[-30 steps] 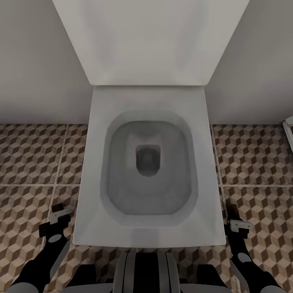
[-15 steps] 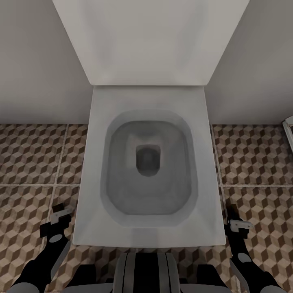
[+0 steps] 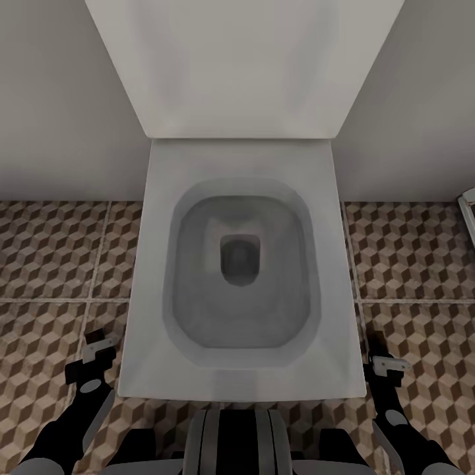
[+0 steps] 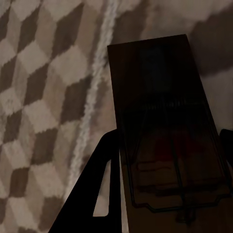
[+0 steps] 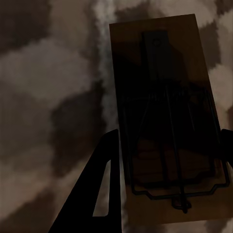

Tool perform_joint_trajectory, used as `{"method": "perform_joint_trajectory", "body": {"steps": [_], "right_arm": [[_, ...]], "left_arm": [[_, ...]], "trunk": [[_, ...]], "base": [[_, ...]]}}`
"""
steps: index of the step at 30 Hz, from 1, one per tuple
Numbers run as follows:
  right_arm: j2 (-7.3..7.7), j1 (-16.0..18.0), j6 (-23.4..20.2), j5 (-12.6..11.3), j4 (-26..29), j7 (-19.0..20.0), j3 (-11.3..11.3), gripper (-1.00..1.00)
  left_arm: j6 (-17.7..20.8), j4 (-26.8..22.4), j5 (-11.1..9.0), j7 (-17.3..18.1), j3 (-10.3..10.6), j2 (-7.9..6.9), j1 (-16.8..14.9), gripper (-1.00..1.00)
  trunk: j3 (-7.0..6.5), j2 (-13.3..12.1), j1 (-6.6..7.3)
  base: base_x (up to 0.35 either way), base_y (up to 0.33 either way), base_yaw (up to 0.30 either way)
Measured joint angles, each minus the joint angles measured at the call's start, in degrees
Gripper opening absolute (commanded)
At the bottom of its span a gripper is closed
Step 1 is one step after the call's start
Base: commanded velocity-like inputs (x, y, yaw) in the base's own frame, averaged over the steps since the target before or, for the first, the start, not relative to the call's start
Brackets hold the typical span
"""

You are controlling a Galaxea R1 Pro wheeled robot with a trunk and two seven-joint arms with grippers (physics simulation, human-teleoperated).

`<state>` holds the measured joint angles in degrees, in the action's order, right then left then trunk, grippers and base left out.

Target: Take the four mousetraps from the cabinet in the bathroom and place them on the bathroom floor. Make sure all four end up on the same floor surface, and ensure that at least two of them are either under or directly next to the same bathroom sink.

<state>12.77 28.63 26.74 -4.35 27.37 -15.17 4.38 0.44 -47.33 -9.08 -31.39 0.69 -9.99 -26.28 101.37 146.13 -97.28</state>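
I'm mid-carry: left gripper (image 4: 167, 145) clamps a mousetrap (image 4: 162, 116), right gripper (image 5: 167, 145) seemingly another trap (image 5: 162, 92). Toilet (image 3: 241, 264) at twelve o'clock, floor (image 3: 53, 251) around; next I turn toward the sink.

Two flat dark-brown wooden mousetraps with wire bars: one (image 4: 167, 131) and another (image 5: 167, 111). One white square ceramic toilet (image 3: 241, 277), with two black-and-grey grippers, left (image 3: 99, 348) and right (image 3: 386, 364), flanking it.
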Motion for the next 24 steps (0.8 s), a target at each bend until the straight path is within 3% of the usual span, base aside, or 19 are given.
{"method": "perform_joint_trajectory", "body": {"steps": [24], "right_arm": [[0.00,0.0,0.0,0.0,0.0,0.0,0.0,-1.00]], "left_arm": [[-2.6,-0.1,0.0,0.3,0.0,-0.09,0.1,-1.00]], "trunk": [[0.00,0.0,0.00]], "base": [[0.000,0.000,0.000]]}}
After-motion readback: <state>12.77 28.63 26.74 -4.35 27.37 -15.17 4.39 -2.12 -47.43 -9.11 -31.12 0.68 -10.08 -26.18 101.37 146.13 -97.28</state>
